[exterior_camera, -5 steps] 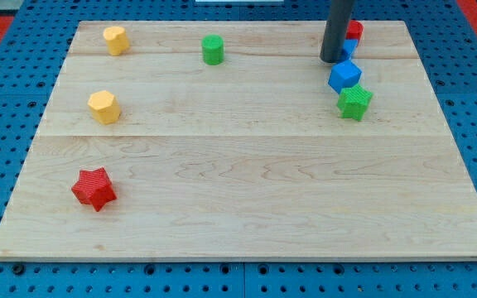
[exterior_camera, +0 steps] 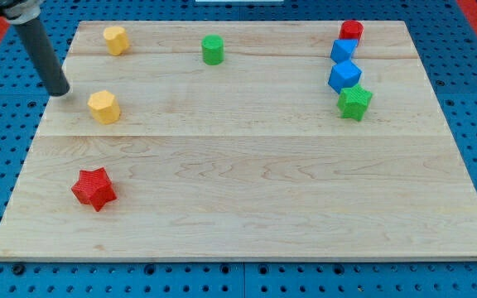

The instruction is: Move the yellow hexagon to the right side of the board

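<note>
Two yellow blocks lie at the view's left. One yellow hexagon-like block [exterior_camera: 103,107] sits near the left edge of the wooden board [exterior_camera: 247,190]. The other yellow block [exterior_camera: 116,39] lies near the top left corner. My tip [exterior_camera: 58,90] stands at the board's left edge, to the left of and slightly above the lower yellow hexagon. A small gap separates it from the block. The rod leans up toward the view's top left.
A green cylinder [exterior_camera: 213,50] lies at top centre. A red block [exterior_camera: 352,31], two blue blocks [exterior_camera: 344,50] [exterior_camera: 344,76] and a green star [exterior_camera: 354,102] form a column at the top right. A red star [exterior_camera: 93,189] lies at the lower left.
My rod has moved from the top right, beside the red and blue blocks, across to the board's left edge near the lower yellow hexagon. No block has moved.
</note>
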You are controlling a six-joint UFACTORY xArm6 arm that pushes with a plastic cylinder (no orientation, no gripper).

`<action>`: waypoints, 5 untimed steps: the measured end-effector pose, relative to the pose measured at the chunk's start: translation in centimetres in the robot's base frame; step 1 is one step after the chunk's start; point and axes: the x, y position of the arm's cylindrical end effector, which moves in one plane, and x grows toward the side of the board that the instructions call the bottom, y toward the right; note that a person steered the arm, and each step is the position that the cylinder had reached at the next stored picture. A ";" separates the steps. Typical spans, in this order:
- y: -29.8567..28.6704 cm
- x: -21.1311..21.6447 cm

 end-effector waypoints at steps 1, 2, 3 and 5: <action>3.6 2.2; 9.1 2.3; 10.6 2.3; 10.4 2.3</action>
